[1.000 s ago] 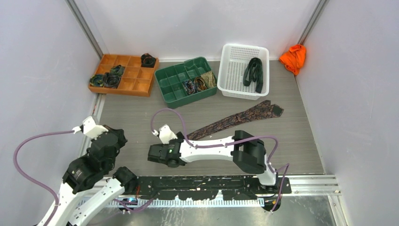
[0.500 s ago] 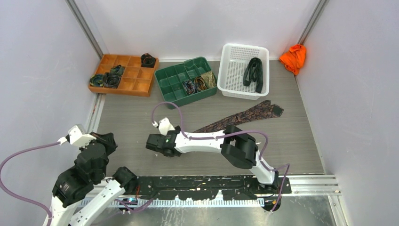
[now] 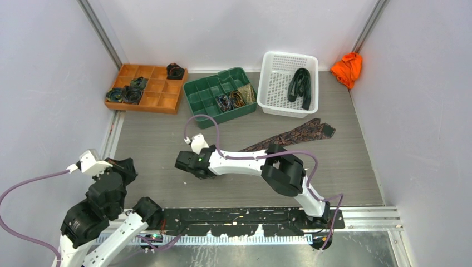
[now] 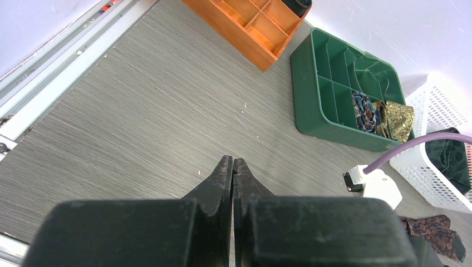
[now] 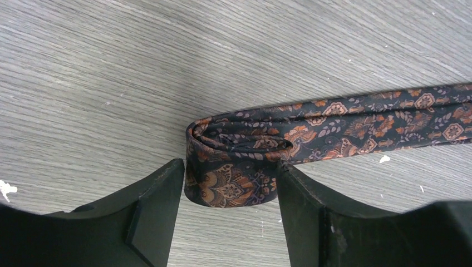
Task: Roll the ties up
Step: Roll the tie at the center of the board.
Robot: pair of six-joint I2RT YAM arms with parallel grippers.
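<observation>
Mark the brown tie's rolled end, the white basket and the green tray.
brown tie [image 5: 234,186], right wrist view, on the rolled end's outer wrap.
white basket [image 3: 276,83], top external view, bare mesh floor.
green tray [image 3: 201,92], top external view, an empty compartment.

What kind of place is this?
Probably a robot test booth: a left arm and right arm bolted by a grey table, plain white walls close around, an orange tray of rolled ties.
</observation>
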